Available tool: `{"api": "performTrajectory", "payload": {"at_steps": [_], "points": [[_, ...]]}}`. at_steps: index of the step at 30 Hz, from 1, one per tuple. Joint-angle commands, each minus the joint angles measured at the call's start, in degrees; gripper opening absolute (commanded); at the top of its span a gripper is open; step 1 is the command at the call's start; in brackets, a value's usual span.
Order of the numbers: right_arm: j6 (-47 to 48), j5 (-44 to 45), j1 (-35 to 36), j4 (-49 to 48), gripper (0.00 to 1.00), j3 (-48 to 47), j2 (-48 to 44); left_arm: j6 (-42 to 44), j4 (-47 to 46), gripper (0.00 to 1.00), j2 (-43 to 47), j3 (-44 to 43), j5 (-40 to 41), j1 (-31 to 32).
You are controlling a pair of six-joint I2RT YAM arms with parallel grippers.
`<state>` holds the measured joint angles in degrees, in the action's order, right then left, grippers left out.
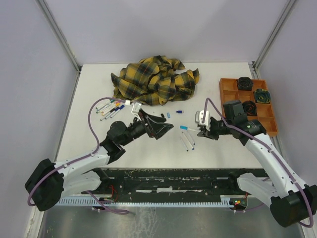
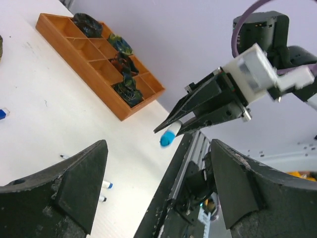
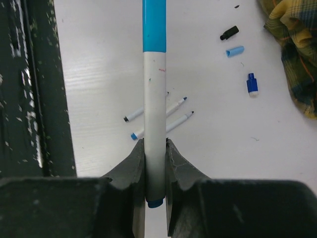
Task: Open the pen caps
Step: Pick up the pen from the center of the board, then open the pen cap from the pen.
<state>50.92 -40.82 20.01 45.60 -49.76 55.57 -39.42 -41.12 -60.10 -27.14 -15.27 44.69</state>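
Pen cap (image 3: 154, 25) — light blue, on the pen (image 3: 154, 109) pinched in right gripper (image 3: 154, 148); left gripper (image 2: 157, 163) gaping wide, empty.

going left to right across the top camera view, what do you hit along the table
bunch of pens → left gripper → loose pens → right gripper, gripping a blue-capped pen → orange tray

No writing, label, brand mark or number can be read anywhere. The white plastic pen with a light-blue cap (image 3: 154, 99) shows only faint coloured specks.
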Motion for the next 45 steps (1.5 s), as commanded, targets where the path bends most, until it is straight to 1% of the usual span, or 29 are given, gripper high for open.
{"api": "performTrajectory", "payload": {"at_steps": [1,3,5,9,14,19,23,30,37,41,43,44,45], "points": [[-22.39,-5.79,-1.38,-4.99,0.0,-5.15,2.31,-10.66,-16.36,0.89,-1.49,4.28,6.94,-0.31],[-25.7,-8.29,-1.82,-5.83,0.0,-5.74,3.55,-14.75,-23.53,0.88,-3.65,6.34,8.27,-0.09],[-27.86,-10.59,-2.46,-6.89,0.0,-5.3,3.99,-16.82,-26.64,0.88,-4.75,7.22,12.33,1.29],[-29.07,-12.22,-2.84,-9.25,0.0,-3.19,3.97,-13.89,-27.43,0.88,-6.0,6.75,22.55,6.36],[-28.81,-12.02,-2.85,-9.32,0.0,-2.8,4.36,-12.11,-27.77,0.86,-9.57,3.94,28.2,11.08],[-28.7,-12.29,-2.87,-9.41,0.0,-2.42,4.34,-11.23,-29.57,0.83,-13.8,1.88,31.54,13.59],[-28.42,-12.41,-2.79,-9.36,0.0,-2.3,4.51,-11.03,-31.57,0.79,-16.67,0.29,32.35,14.06],[-27.81,-12.63,-2.89,-8.88,0.0,-2.26,4.72,-12.28,-31.92,0.73,-20.24,-1.86,32.99,14.24],[-27.56,-12.69,-2.92,-8.79,0.0,-2.16,4.75,-14.42,-33.44,0.62,-23.62,-2.79,31.23,14.34],[-27.48,-12.88,-2.97,-8.74,0.0,-2.06,4.64,-14.81,-33.74,0.53,-24.43,-3.37,30.73,14.44],[-27.44,-12.85,-2.86,-8.76,0.0,-2.09,4.71,-14.81,-33.56,0.45,-24.76,-3.78,30.36,14.38],[-27.32,-12.86,-2.87,-8.78,0.0,-1.99,4.69,-14.81,-33.43,0.4,-24.92,-3.96,30.11,14.4],[-27.22,-12.94,-2.85,-8.68,0.0,-1.99,4.7,-14.8,-33.41,0.3,-24.94,-4.1,29.92,14.39]]}}
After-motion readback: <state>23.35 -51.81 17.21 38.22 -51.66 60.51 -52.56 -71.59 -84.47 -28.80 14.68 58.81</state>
